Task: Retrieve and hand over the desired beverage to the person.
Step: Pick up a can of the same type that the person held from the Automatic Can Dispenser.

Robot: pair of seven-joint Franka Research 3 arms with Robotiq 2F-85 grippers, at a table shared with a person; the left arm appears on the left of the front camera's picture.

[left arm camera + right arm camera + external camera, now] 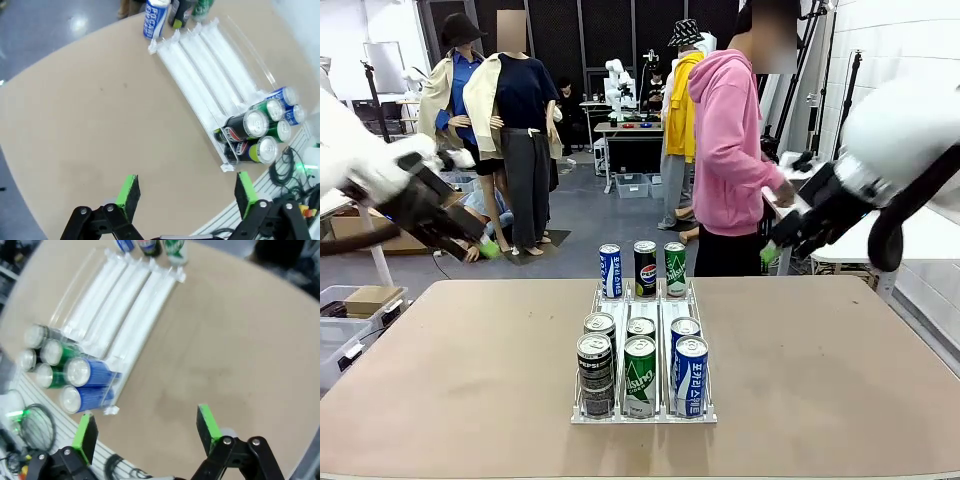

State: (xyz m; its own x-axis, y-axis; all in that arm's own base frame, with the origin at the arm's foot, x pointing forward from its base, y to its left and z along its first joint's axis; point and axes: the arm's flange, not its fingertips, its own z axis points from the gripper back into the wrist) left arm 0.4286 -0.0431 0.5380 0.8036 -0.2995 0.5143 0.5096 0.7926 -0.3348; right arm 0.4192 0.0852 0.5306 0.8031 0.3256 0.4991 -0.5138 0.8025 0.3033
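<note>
Left gripper (187, 194) released, empty, bottom of frame. Right gripper (146, 427) likewise spread, empty. Cans (640, 365) in rack (657, 305), centre frame on table (470, 380). Person (728, 150) upper right of centre.

Bright, even light; glare on the floor (80, 23) at upper left; the 2 wrist views look blurred.

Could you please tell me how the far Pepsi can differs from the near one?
The far Pepsi can stands midway in the far row; the near Pepsi can sits in the rack's left lane. The far one shows its round logo, the near one its wordmark. Both are black and upright.
</note>
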